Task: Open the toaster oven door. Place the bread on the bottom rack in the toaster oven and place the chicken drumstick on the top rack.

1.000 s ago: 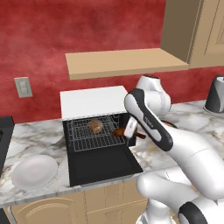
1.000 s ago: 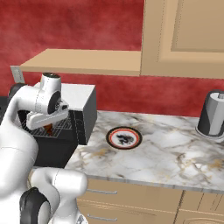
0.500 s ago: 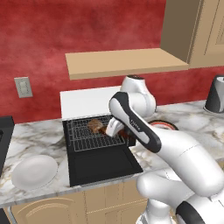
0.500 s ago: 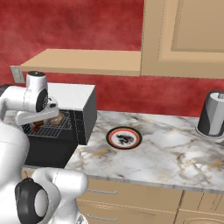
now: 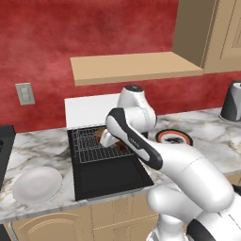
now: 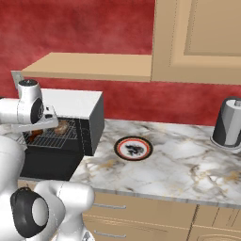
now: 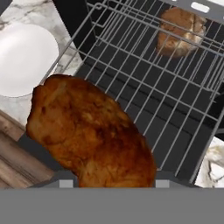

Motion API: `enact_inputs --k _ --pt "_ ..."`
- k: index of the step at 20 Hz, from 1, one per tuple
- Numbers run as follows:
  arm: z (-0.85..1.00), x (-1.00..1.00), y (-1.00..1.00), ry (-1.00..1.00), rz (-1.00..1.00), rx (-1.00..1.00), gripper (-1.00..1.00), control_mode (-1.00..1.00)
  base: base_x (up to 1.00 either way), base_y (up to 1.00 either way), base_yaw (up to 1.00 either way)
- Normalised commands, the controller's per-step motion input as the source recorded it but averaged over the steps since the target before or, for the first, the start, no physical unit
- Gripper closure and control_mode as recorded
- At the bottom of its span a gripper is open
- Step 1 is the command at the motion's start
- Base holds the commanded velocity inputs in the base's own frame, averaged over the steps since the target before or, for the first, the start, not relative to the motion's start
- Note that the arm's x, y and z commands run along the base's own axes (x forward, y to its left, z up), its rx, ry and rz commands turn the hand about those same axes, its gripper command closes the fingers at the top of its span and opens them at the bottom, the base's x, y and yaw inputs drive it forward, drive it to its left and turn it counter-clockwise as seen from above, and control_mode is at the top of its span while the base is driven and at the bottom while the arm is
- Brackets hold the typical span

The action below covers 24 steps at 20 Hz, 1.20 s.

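1. While the toaster oven door (image 5: pixel 109 178) lies folded flat over the counter's front edge, the gripper (image 5: pixel 112 140) hangs over the pulled-out racks with the chicken drumstick (image 7: pixel 89 133) pinched between its jaws; the fingertips themselves show on either side of the meat in the hand view.
2. Held above the wire top rack (image 7: pixel 148 83), near its front edge, the drumstick looks ready to be lowered onto the bars, which I judge to be the step in hand.
3. One piece of bread (image 7: pixel 181 31) sits beneath those bars, toward the back of the toaster oven (image 6: pixel 80 117), so the bottom-rack half of the task looks done.
4. One white plate (image 5: pixel 37 184) lies bare on the counter left of the door, and one dark patterned plate (image 6: pixel 134 148) lies right of the oven, also bare.
5. One paper towel holder stands near the counter's far right edge, well apart from the work.
6. Count: one drumstick, one bread, two racks, two plates.
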Motion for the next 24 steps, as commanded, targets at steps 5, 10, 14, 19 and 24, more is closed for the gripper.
enact_inputs --k 5,10,14,19,24 --pt "-0.12 0.05 0.11 -0.01 -0.03 0.0 1.0 -1.0 0.0 0.0 0.0" --pt "-0.17 0.11 0.08 -0.12 -0.09 0.0 1.0 -1.0 0.0 0.0 0.0" --pt "-0.14 0.19 0.1 -0.05 -0.17 0.0 1.0 -1.0 0.0 0.0 0.0" --pt "-0.12 0.24 0.11 0.0 -0.14 0.0 1.0 -1.0 0.0 0.0 0.0" --pt "-0.02 0.17 0.07 0.01 -0.17 0.0 1.0 -1.0 0.0 0.0 0.0"
